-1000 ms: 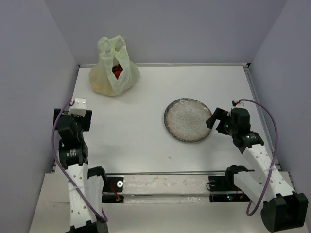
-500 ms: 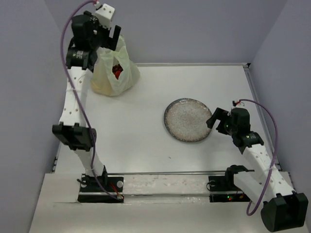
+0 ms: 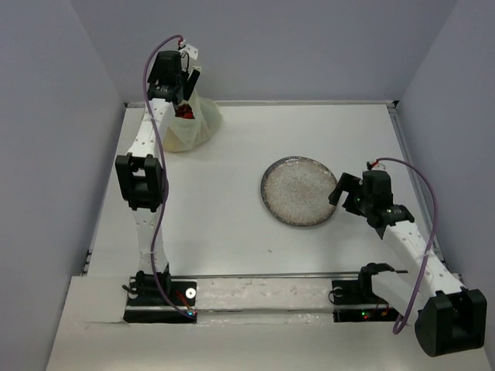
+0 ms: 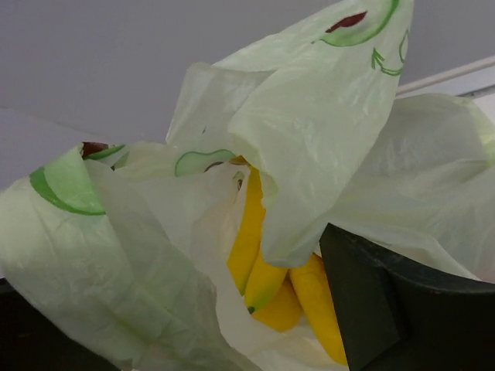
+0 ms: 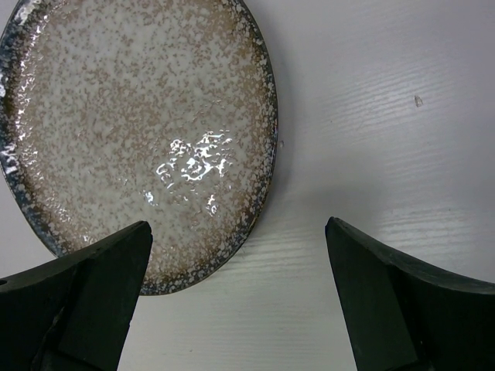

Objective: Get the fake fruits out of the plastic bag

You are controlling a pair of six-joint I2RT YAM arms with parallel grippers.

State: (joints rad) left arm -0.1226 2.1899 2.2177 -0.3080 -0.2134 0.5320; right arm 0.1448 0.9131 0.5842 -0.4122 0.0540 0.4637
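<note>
The plastic bag, pale yellow-green, stands at the table's back left corner. Small red fruit pieces show in its mouth. My left gripper is stretched out over the bag's mouth, jaws open. In the left wrist view the crinkled bag fills the frame and a bunch of yellow oblong fruits lies inside it, between my two dark fingers. The grape bunch is hidden. My right gripper is open and empty at the right rim of the plate.
A round speckled grey plate lies right of the table's middle; it also shows in the right wrist view, under my left finger. Walls close the table at the back and both sides.
My left arm has swung from folded near its base out to the bag, then lowered its open gripper to the bag's mouth. The right arm has barely shifted.
</note>
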